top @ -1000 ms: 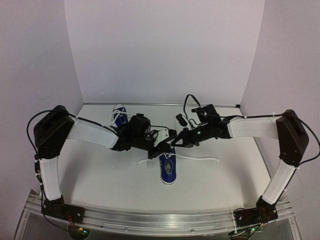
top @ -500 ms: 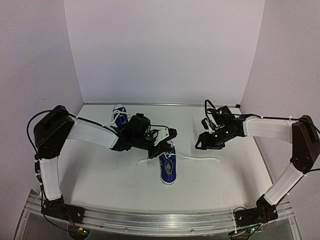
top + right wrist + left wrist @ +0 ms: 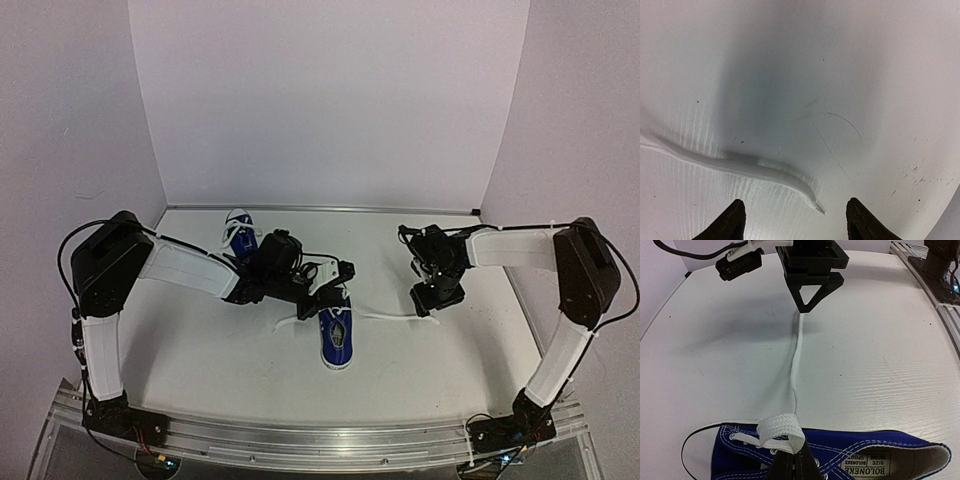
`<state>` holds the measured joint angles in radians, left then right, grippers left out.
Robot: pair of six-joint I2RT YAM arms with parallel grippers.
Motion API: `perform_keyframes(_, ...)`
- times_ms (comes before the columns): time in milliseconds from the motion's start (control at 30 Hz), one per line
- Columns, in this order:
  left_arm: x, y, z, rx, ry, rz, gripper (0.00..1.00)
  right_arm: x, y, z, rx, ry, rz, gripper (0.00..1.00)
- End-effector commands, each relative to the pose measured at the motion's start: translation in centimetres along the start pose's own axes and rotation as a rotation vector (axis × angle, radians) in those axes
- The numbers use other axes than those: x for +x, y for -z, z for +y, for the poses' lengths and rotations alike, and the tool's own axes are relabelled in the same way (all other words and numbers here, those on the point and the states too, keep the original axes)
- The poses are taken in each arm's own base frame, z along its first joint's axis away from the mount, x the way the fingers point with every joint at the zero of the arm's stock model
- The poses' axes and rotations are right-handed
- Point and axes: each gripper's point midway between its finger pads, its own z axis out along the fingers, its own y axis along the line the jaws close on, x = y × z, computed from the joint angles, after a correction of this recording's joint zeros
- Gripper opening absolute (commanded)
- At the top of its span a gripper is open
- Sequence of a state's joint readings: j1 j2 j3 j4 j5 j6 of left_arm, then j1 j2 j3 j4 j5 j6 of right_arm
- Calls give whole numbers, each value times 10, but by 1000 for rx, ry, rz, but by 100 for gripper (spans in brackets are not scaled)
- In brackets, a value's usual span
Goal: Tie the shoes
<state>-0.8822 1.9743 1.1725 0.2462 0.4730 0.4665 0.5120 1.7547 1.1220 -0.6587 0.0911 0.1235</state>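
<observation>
White surface [image 3: 200, 345] | near shoe [image 3: 337, 342] centre, other shoe [image 3: 238, 232] far left | left gripper [image 3: 792, 464] clamped on lace loop [image 3: 781, 432] | right gripper [image 3: 797, 220] apart above free lace end [image 3: 775, 175] | lace judged limp, light: pinch near tip

Reads as a robotics laboratory test cell. Enclosed at the back and both sides by plain white panels [image 3: 330, 100], forming a bare, uniform backdrop. Floored with a white table [image 3: 200, 350], marked with fine scratches [image 3: 832, 145] and dark specks in the right wrist view. Edged along the near side with an aluminium rail [image 3: 320, 432], carrying the bolted bases of the left arm [image 3: 180, 265] and the right arm [image 3: 505, 252]. Wired with exposed black cable [image 3: 692, 256], looped loosely along the arm links and down to the bases. Laid out with two small blue shoes [image 3: 337, 340] on the tabletop between the arms
</observation>
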Motion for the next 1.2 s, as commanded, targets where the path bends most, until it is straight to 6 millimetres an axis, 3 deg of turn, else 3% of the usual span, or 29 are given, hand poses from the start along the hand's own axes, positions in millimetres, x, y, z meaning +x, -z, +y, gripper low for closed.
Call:
perform_keyframes(0,-23,0,2,5,-63,-76,0,-2,-7,-5,31,51,41,64)
perform_keyframes(133,-23,1,1,8,-74,-77,0,0,-18,3,-1,74,73,59)
perform_keyframes(300,-22,1,-1,15,-84,-81,0,3,-27,10,-34,91,103,45)
perform_keyframes(467,-21,1,-1,13,-105,-79,0,8,-36,17,-65,104,140,7)
perform_keyframes(500,-20,1,-2,13,-112,-78,0,7,-35,16,-65,103,137,0)
perform_keyframes(533,-20,1,-2,11,-117,-80,0,4,-32,15,-63,99,124,0)
perform_keyframes(667,-17,3,-3,-4,-132,-90,0,-36,3,15,-112,40,-28,0)
perform_keyframes(900,-17,11,-6,-36,-183,-134,0,-143,112,46,-363,26,-378,0)
perform_keyframes(1067,-12,14,-10,-36,-212,-135,0,-192,165,110,-567,115,-499,0)
perform_keyframes(1167,-10,15,-12,-39,-224,-130,0,-202,181,167,-698,187,-504,0)
